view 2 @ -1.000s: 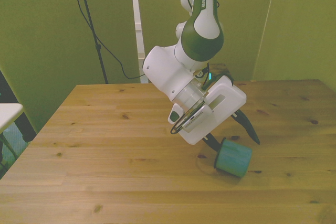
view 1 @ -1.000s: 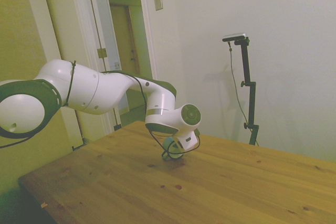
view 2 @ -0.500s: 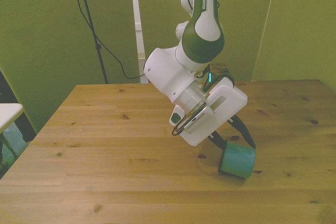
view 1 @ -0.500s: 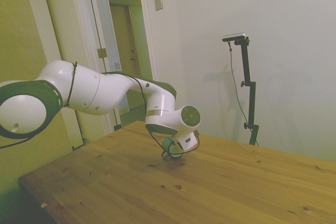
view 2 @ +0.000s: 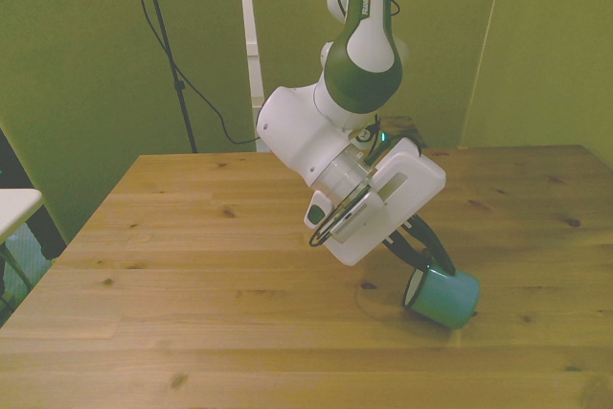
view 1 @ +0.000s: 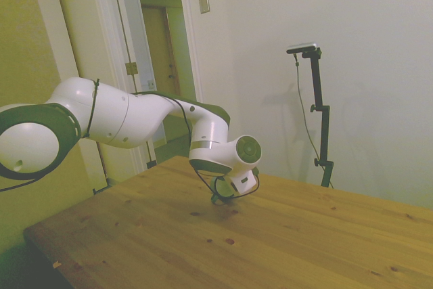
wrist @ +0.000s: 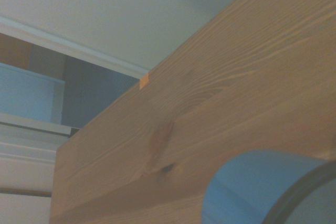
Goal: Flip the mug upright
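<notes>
Your gripper [view 2: 424,258] pinches the mug [view 2: 441,296] at its rim — since a second ago it has turned only slightly, still lying sideways on the table [view 2: 192,265]. The flip looks barely begun. The side view hides the mug behind the wrist; the front view shows it.
</notes>
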`<state>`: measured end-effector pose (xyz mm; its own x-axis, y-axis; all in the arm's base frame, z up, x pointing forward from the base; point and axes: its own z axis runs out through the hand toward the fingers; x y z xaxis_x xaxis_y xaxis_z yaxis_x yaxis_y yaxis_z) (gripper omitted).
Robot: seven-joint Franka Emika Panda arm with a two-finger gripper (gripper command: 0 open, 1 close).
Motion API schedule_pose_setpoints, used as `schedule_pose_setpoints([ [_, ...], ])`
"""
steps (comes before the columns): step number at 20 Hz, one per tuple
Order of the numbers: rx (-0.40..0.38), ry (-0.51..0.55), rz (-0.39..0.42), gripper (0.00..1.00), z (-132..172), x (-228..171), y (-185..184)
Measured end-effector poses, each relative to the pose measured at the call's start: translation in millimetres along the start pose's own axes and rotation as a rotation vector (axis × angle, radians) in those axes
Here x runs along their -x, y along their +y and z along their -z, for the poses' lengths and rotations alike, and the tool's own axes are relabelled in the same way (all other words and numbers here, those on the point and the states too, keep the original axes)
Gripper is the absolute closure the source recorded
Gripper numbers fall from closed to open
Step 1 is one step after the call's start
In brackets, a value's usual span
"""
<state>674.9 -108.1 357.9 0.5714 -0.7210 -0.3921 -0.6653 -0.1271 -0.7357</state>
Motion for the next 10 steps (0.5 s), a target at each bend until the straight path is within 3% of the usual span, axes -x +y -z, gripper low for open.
schedule_pose_setpoints([
  [6,0.000,0.065,0.015,1.00,25,-14,-4],
  [10,0.039,0.238,0.120,1.00,74,-9,-29],
])
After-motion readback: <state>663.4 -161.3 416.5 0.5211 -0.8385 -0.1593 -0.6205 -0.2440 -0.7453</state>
